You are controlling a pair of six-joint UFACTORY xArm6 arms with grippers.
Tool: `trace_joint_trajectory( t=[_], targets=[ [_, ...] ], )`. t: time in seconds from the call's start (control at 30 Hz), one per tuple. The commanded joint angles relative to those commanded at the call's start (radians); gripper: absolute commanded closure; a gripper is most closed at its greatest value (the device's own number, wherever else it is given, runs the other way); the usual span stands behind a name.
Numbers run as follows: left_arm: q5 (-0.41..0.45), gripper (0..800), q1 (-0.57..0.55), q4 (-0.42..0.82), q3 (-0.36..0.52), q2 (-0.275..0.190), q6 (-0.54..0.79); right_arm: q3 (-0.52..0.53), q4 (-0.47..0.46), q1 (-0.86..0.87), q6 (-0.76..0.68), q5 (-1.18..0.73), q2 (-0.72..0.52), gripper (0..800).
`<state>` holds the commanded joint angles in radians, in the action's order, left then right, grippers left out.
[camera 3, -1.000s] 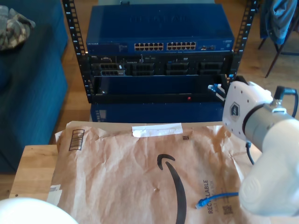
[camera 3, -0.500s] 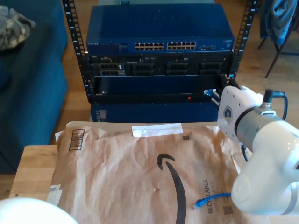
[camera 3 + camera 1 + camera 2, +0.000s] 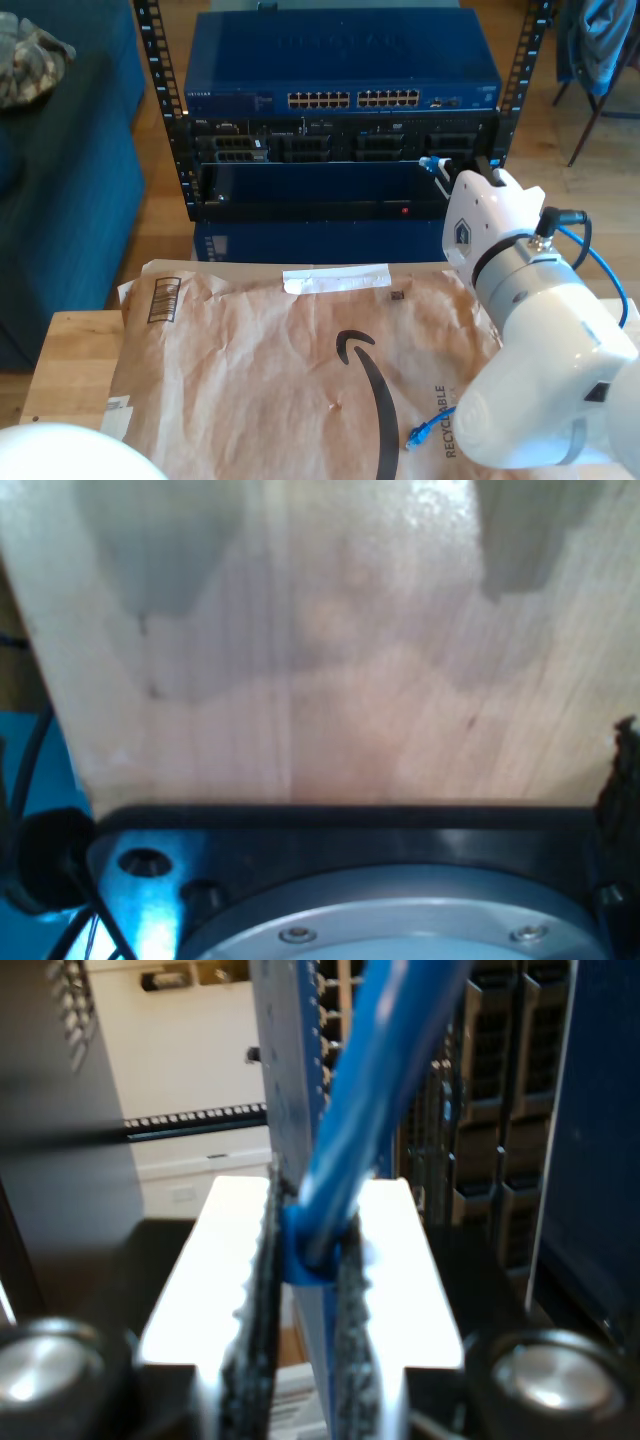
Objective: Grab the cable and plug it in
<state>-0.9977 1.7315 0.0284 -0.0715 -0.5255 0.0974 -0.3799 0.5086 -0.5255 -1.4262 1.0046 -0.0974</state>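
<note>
Holding the cable (image 3: pixel 340 1130) just behind its blue boot, my second pincer (image 3: pixel 305 1250) is clenched on it, pads tight either side, cord running out ahead toward the rack. In the exterior view the held plug end (image 3: pixel 430 163) sits just in front of the server rack (image 3: pixel 340 150), toward the exterior view's right, below the blue switch (image 3: pixel 340 60) and its port rows (image 3: pixel 352 99). The other plug (image 3: pixel 418 432) lies loose on the brown paper mailer (image 3: pixel 300 370) covering the worktop (image 3: pixel 60 370), and a slack loop of cord trails past the arm on the exterior view's right. My first pincer: released, its wrist view gives bare wood (image 3: pixel 330 660) and the camera housing. Judgement: mid-transport, plug not seated, still needs to go up to the ports. Risks: grip is on the cord and boot, not the plug body, so the plug could pivot or slip under insertion force; orientation of the latch tab not readable from here, wrong side up means a jam; slack loop could snag on the arm's joints and drag the plug off line; free end may pull the mailer.
</note>
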Motion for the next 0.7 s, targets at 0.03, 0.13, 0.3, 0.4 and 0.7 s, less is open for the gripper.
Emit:
trace_joint_trajectory(
  t=[0.03,0.13,0.3,0.4,0.7],
  targets=[
    [0.0,0,0.0,0.0,0.0,0.0,0.0,-0.009,-0.002,-0.002,-0.021,0.031,0.037,800],
    [0.0,0,0.0,0.0,0.0,0.0,0.0,-0.015,-0.002,-0.003,-0.061,0.163,0.135,800],
    [0.0,0,0.0,0.0,0.0,0.0,0.0,-0.117,-0.006,-0.002,-0.143,0.327,0.322,800],
    [0.0,0,0.0,0.0,0.0,0.0,0.0,-0.158,-0.006,-0.003,-0.141,0.33,0.359,800],
    [0.0,0,0.0,0.0,0.0,0.0,0.0,-0.35,0.078,-0.005,-0.069,0.35,0.506,800]
  ],
)
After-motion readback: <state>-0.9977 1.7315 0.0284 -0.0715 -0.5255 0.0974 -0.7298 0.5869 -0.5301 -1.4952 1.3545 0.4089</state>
